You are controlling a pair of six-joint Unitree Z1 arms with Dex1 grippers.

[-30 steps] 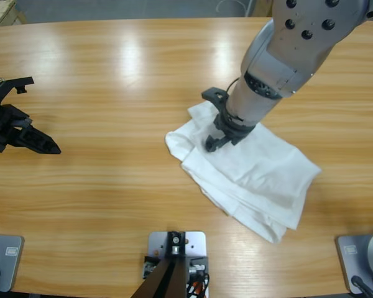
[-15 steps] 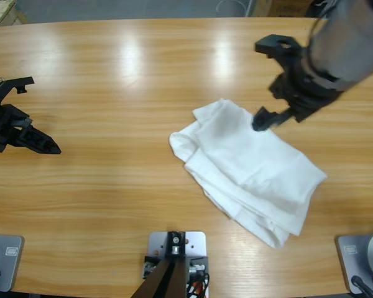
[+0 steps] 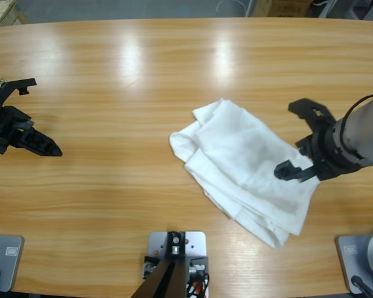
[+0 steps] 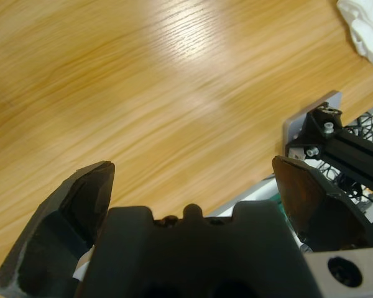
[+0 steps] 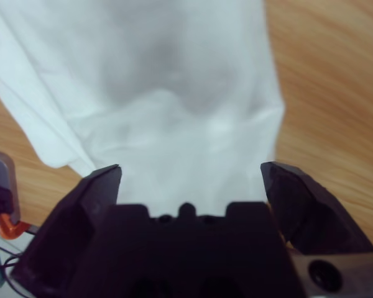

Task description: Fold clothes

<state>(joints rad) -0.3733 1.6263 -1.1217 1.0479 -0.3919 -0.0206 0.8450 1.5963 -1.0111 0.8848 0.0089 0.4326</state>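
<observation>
We note the white T-shirt [image 3: 245,164] lying folded, rumpled, right of the table [image 3: 112,74] centre. Right claw [image 3: 301,139] spread wide over its right edge, gripping nothing. Left claw [image 3: 40,115] wide open, empty, far left.

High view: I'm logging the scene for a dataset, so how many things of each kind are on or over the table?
White cotton T-shirt, folded in a bundle: 1
Black two-jaw grippers: 2, left gripper and right gripper
Long wooden table: 1
Total: 4
</observation>
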